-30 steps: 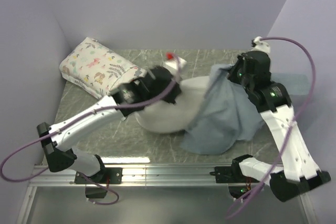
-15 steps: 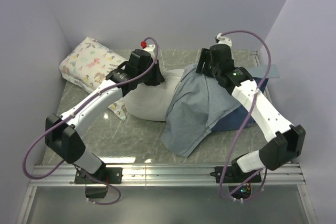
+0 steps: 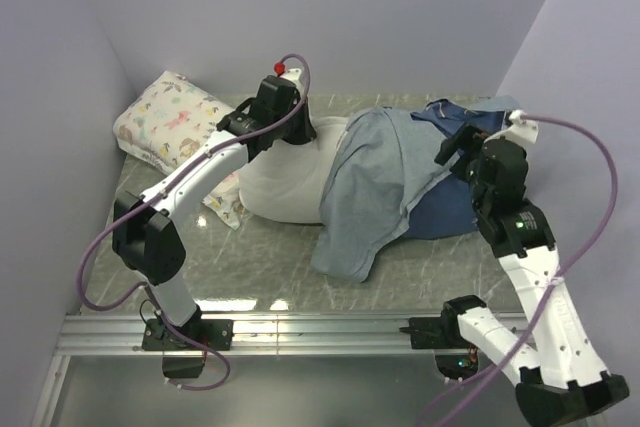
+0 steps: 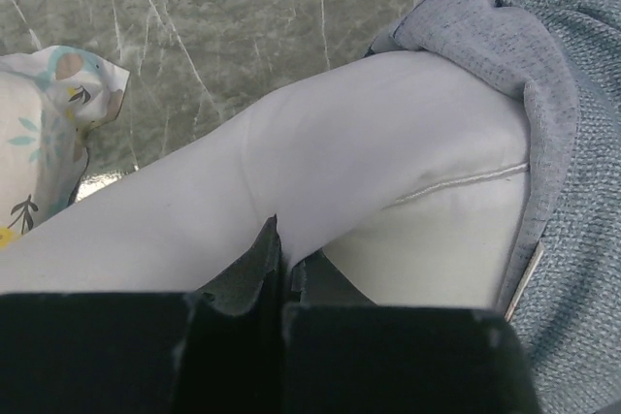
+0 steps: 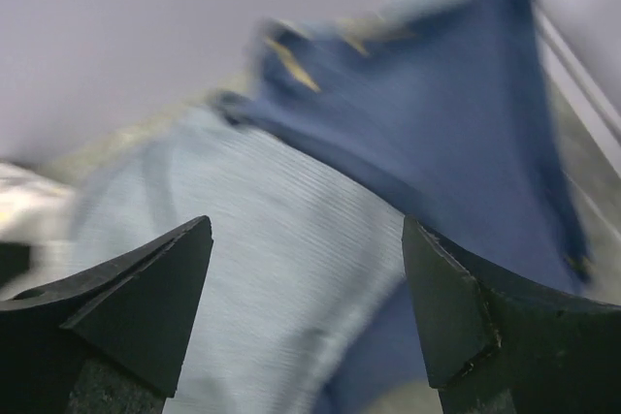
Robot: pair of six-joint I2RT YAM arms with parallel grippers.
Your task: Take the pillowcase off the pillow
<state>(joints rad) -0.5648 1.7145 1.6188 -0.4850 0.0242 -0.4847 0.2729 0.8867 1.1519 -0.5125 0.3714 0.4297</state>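
Pinching the pillow (image 3: 285, 187) in the closed left hand (image 4: 278, 249) apparently anchors it so the half-peeled pillowcase (image 3: 385, 182) can slide off rightward, while the right hand (image 5: 308, 230) gapes wide, empty.

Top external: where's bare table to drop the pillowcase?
Near strip of table between rail and pillow, plus the near-right patch beside the draped pillowcase. Crowded: centre and far right; floral pillow fills the far-left corner.
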